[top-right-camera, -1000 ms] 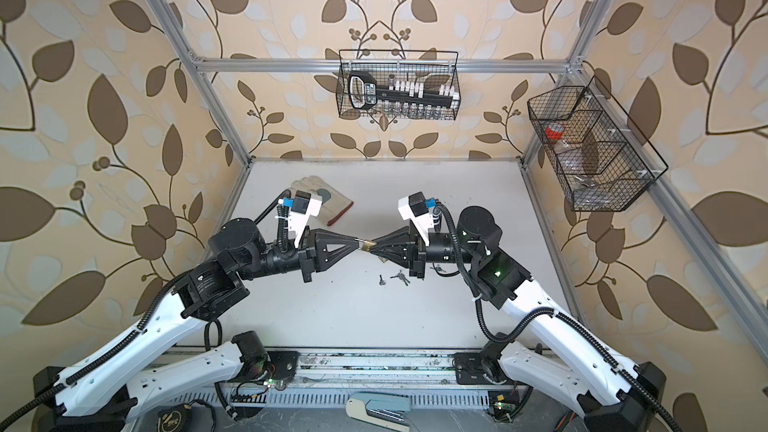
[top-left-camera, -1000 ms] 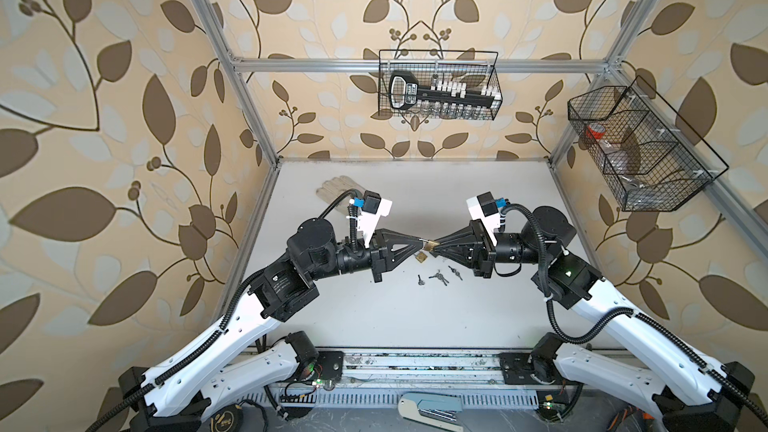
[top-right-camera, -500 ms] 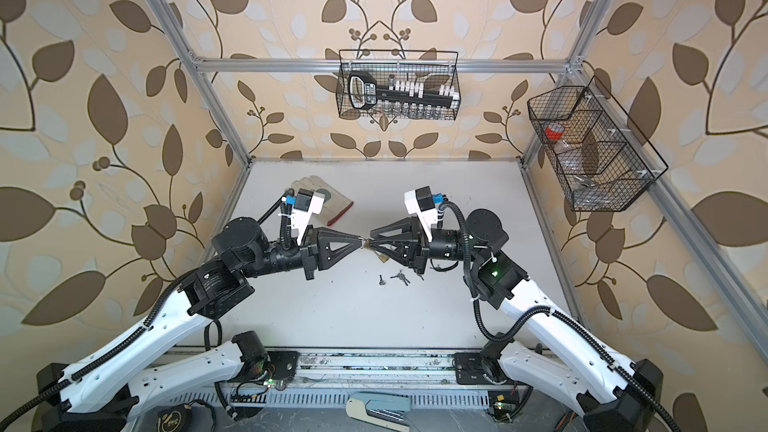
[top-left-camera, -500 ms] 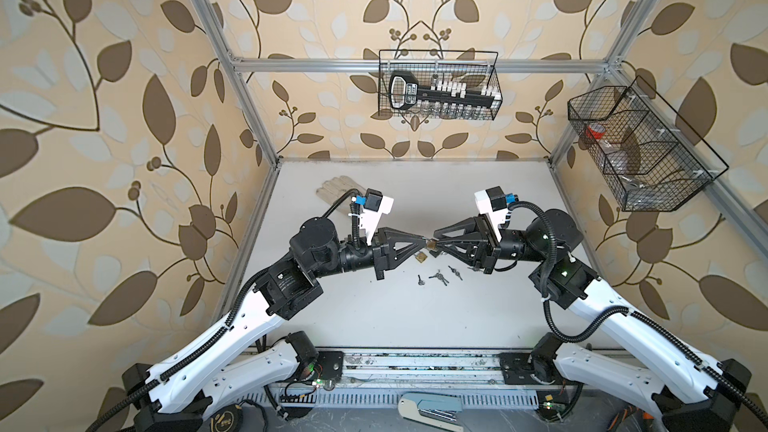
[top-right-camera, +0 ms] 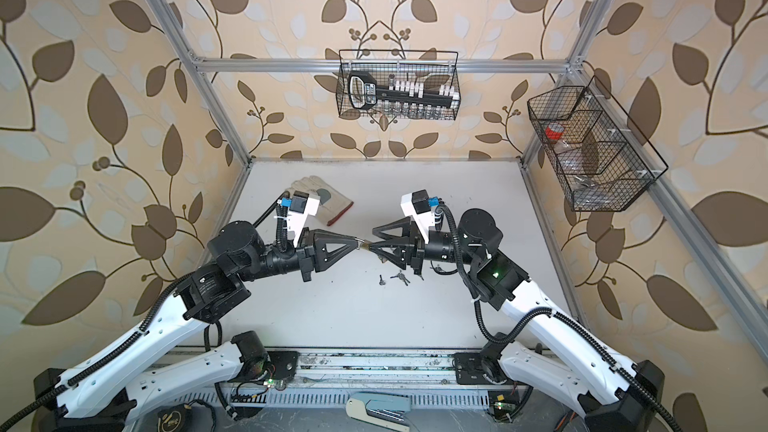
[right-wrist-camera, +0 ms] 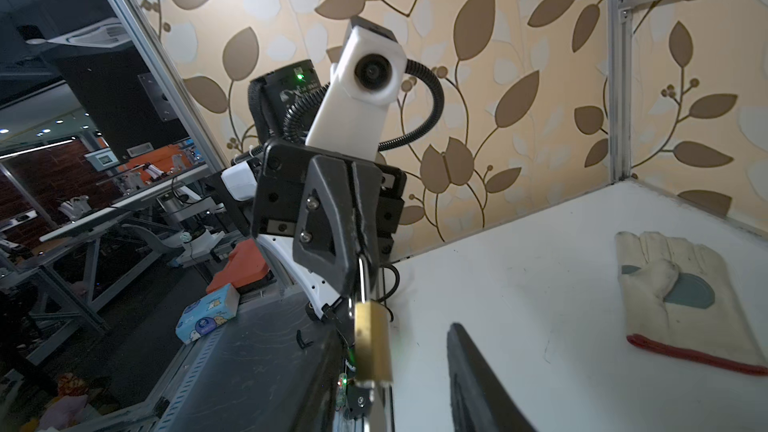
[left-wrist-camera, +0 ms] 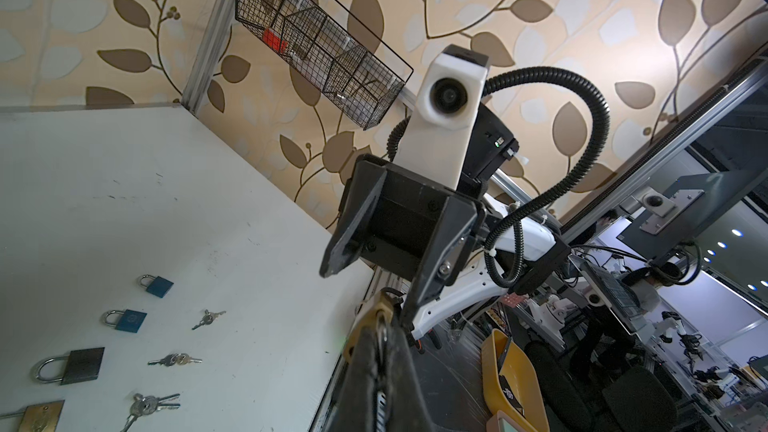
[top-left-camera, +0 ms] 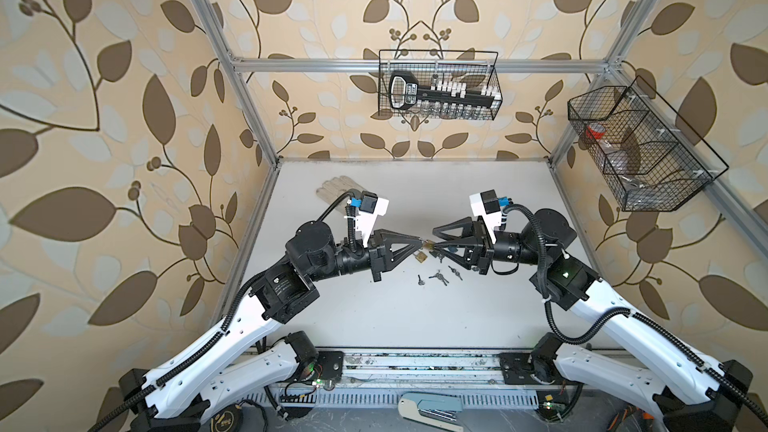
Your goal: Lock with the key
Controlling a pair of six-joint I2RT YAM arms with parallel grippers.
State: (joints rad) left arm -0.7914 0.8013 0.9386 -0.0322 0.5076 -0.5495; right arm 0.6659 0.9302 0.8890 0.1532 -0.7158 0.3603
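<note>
left hand (top-left-camera: 420,240) is clamped on the shackle of brass padlock (right-wrist-camera: 373,338), held aloft above bench (top-left-camera: 374,317) | right hand (top-left-camera: 434,238) is parted around its body, nothing gripped | keys (top-left-camera: 438,277) are left lying below | padlock to be held steady, keyway presented squarely | key in lock: cannot be told

I see a brass padlock (right-wrist-camera: 372,342) with a silver shackle. My table (left-wrist-camera: 124,201) is white, with blue padlocks (left-wrist-camera: 160,285), a black padlock (left-wrist-camera: 83,365) and silvery keys (left-wrist-camera: 174,359) on it. The glove (right-wrist-camera: 685,305) is cream with a grey-blue patch and a red cuff edge. The wallpaper (top-left-camera: 104,76) is beige, patterned with brown and pale leaves.
</note>
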